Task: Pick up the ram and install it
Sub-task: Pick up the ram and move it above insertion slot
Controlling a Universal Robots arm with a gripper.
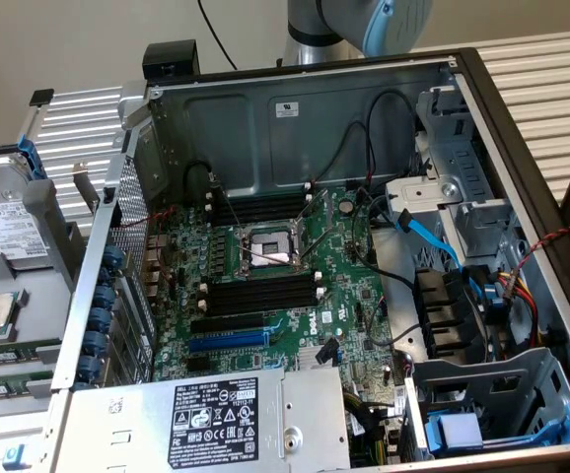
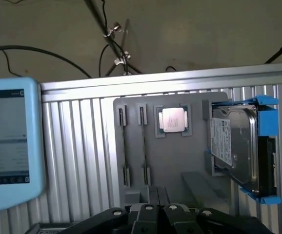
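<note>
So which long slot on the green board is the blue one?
The blue expansion slot, lying between the black memory slots with white end clips and the silver labelled metal box; every other long slot is black.

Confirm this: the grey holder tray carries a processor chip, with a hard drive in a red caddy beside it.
One detail is wrong. The caddy around the hard drive is blue, not red, as the wrist view shows. The rest stands: the grey holder tray carries a processor chip, with the hard drive beside it.
</note>
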